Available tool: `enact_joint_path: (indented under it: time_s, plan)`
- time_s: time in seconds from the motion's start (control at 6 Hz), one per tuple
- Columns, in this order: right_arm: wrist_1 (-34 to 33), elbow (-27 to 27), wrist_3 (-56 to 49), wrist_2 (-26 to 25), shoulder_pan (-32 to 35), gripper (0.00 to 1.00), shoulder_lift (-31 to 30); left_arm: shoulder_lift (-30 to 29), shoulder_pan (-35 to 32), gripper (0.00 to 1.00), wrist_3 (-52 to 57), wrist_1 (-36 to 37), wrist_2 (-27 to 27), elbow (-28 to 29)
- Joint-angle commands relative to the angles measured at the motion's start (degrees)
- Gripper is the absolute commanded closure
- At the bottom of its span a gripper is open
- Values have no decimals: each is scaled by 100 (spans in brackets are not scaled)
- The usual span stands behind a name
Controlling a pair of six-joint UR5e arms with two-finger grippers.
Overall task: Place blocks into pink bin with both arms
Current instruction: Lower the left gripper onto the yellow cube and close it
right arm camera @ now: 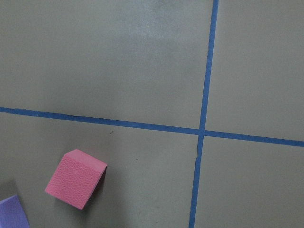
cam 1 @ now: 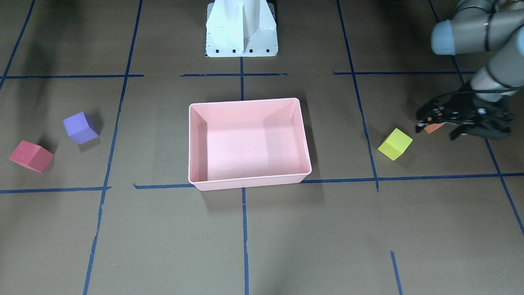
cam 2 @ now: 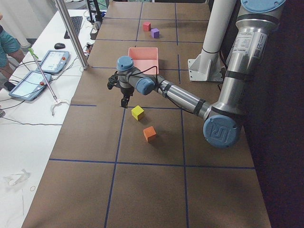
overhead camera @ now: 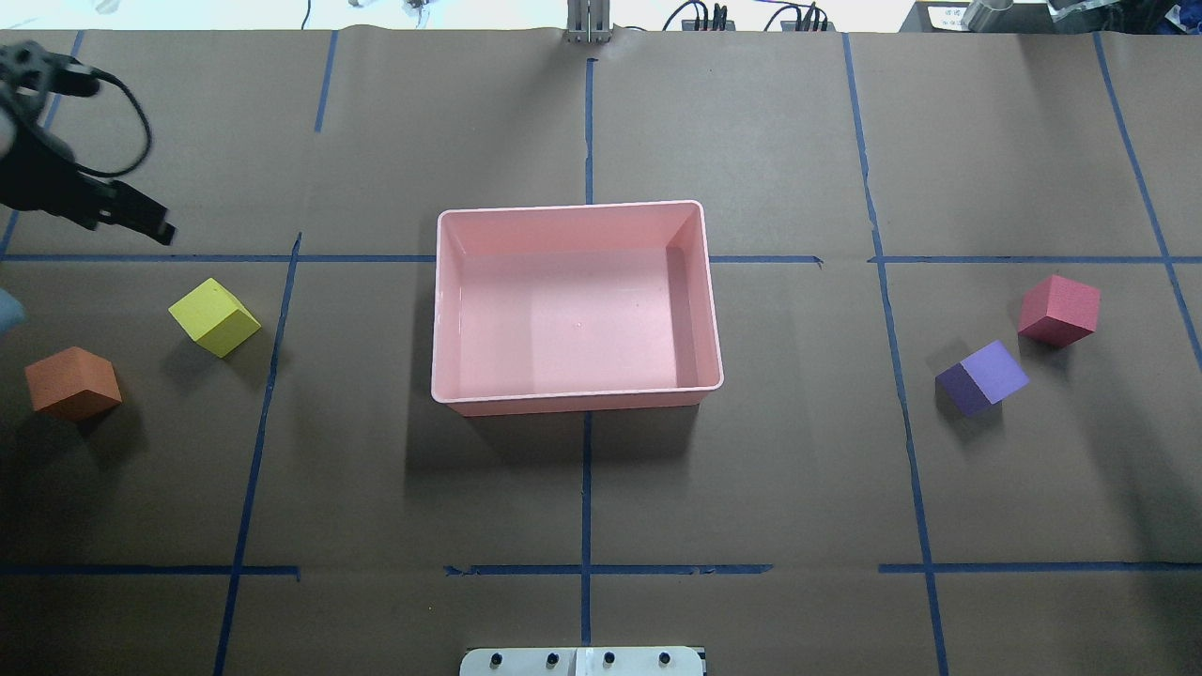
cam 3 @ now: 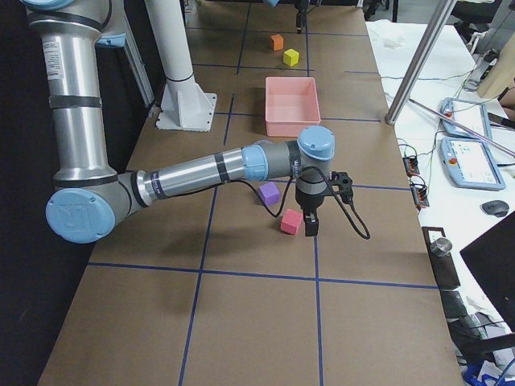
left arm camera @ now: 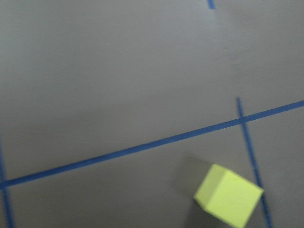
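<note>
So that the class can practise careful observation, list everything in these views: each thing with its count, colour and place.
bin: one, pink, mid-table, empty.
yellow block: one, yellow, on the bin's robot-left side.
orange block: one, orange, further left than the yellow.
purple block: one, purple, on the bin's robot-right side.
red block: one, red, beside the purple, apart.
tape lines: many, blue, a grid on the brown table.
pedestal: one, white, at the robot's table edge.
left end effector: one, black, open and empty, above the table near the yellow block.
right end effector: one, black, by the red block; open.
</note>
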Motion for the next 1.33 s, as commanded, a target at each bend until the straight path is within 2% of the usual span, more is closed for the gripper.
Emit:
enact_joint_path:
  time_s: [0.0, 0.33, 0.83, 1.17]
  plan:
    - [0, 17, 12, 16, 0, 0, 1, 16, 314, 0, 1044, -615, 162, 113]
    - [0, 17, 12, 24, 0, 0, -8, 173, 375, 0, 2243, -651, 196, 148]
    - [0, 8, 12, 24, 8, 0, -17, 192, 681, 0, 2346, -756, 293, 464]
    - [0, 8, 12, 24, 0, 0, -34, 192, 744, 0, 2319, -1221, 320, 894]
